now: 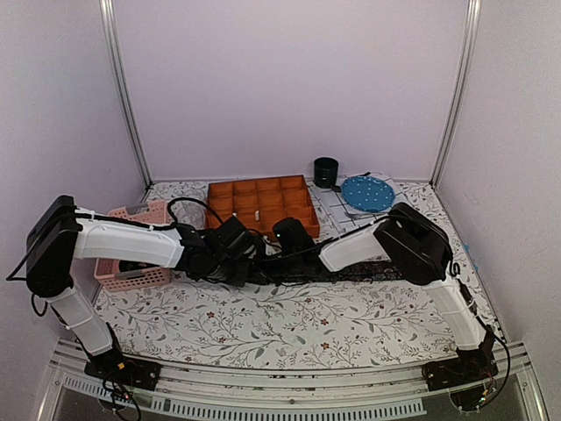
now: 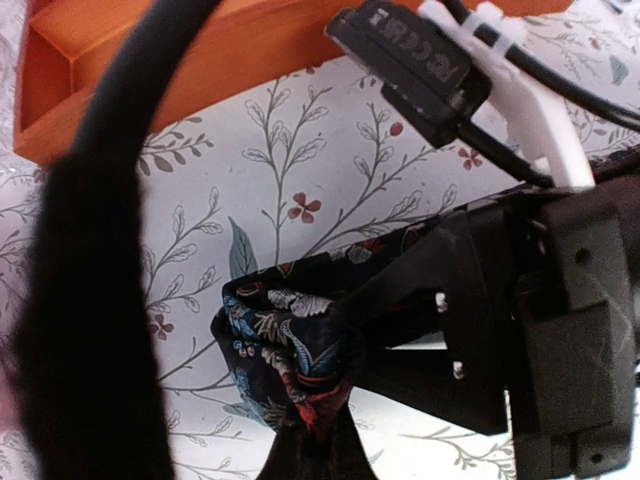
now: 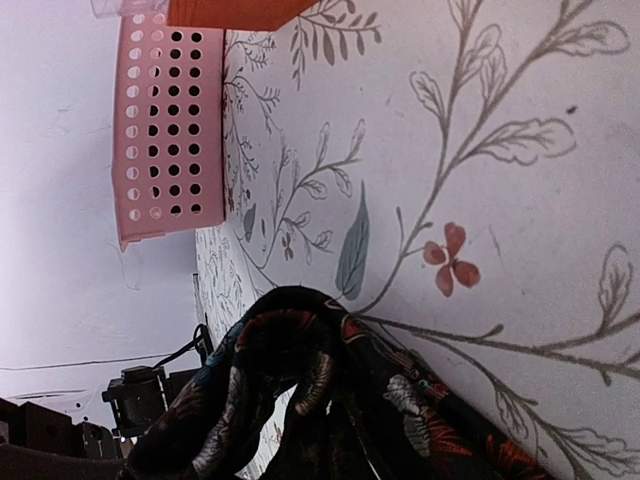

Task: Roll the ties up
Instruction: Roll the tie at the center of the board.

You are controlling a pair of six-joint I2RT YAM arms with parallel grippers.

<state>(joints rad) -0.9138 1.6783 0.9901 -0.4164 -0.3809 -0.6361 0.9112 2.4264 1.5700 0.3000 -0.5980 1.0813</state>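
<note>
A dark floral tie (image 1: 351, 273) lies in a strip across the middle of the table. Its left end is bunched into a small roll (image 2: 285, 335). My left gripper (image 2: 315, 410) is shut on that roll from above, and it sits at the centre-left of the table (image 1: 238, 263). My right gripper (image 1: 279, 253) reaches in from the right; its black finger (image 2: 420, 270) meets the same roll. In the right wrist view the tie's fold (image 3: 300, 370) drapes over the shut jaws and hides the fingertips.
An orange compartment tray (image 1: 263, 200) stands just behind the grippers. A pink perforated basket (image 1: 136, 254) sits at the left under my left arm. A black cup (image 1: 326, 172) and a blue dotted plate (image 1: 366, 191) are at the back right. A floral cloth covers the table.
</note>
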